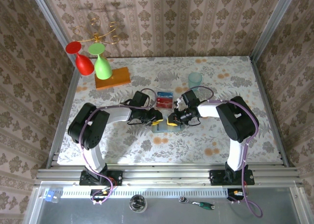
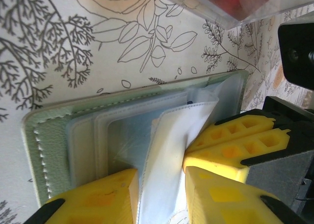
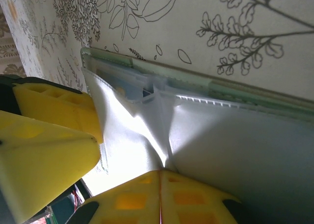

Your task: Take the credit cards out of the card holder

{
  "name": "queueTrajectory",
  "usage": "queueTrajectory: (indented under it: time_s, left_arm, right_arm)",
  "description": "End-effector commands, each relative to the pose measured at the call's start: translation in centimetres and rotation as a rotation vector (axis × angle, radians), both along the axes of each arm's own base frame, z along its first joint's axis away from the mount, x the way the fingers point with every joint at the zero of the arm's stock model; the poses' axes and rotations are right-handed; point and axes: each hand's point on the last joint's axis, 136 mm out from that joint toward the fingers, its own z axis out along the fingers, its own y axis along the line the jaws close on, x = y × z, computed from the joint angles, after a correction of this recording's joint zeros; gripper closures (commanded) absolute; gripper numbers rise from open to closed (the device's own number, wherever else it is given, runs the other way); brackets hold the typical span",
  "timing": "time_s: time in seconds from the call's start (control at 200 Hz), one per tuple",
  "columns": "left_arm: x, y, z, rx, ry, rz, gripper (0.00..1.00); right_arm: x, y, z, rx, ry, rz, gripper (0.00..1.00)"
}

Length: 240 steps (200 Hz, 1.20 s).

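Right fingers (image 3: pixel 159 189) closed, pinching clear sleeve (image 3: pixel 147 136) of card holder (image 2: pixel 49 136) on worktop (image 2: pixel 98 37); left fingers (image 1: pixel 156 120) straddle sleeve, grip indeterminate.

bare tablecloth (image 1: pixel 206 140) in front, clear tray (image 1: pixel 157 100) and teal cup (image 1: pixel 195 80) close behind

A pale grey-green stitched card holder (image 3: pixel 230 87) is lying open on a cream tablecloth printed with dark leaves and branches (image 3: pixel 235 23). The right gripper (image 3: pixel 160 177), its two yellow plastic fingers pressed together, is pinching a fold of the card holder's milky translucent plastic sleeve (image 3: pixel 130 131), which is standing drawn up into a taut peak. At the left, the yellow-fingered left gripper (image 3: pixel 95 138) is straddling the same sleeve's edge.
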Motion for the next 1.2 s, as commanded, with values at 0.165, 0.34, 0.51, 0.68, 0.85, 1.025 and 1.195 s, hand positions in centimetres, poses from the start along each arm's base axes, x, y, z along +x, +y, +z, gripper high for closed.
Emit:
queueTrajectory:
  time_s: [0.165, 0.34, 0.51, 0.68, 0.85, 1.025, 1.195]
  left_arm:
    - [-0.8, -0.8, 0.7, -0.020, 0.002, -0.035, 0.70]
    - [-1.0, -1.2, 1.9, -0.039, -0.013, -0.042, 0.71]
    - [-0.8, -1.9, 3.3, -0.052, -0.037, -0.059, 0.71]
    - [-0.8, -2.8, 4.1, -0.060, -0.050, -0.079, 0.71]
    - [-1.0, -3.7, 4.2, -0.064, -0.050, -0.100, 0.71]
    - [-1.2, -5.3, 3.6, -0.070, -0.039, -0.126, 0.70]
    - [-1.6, -7.2, 3.4, -0.100, -0.021, -0.170, 0.69]
  right_arm:
    - [-1.1, -1.1, -2.3, -0.049, 0.056, -0.014, 0.90]
    - [-0.5, 0.3, 0.3, 0.046, 0.021, -0.019, 0.85]
    - [0.3, -0.4, 2.8, 0.029, -0.041, -0.054, 0.85]
    - [0.7, -2.9, 3.6, -0.083, -0.074, -0.125, 0.86]
    - [0.8, -5.8, 4.8, -0.161, -0.123, -0.187, 0.86]
    - [0.3, -7.8, 5.8, -0.203, -0.161, -0.215, 0.85]
    - [-0.4, -8.9, 6.3, -0.224, -0.176, -0.222, 0.83]
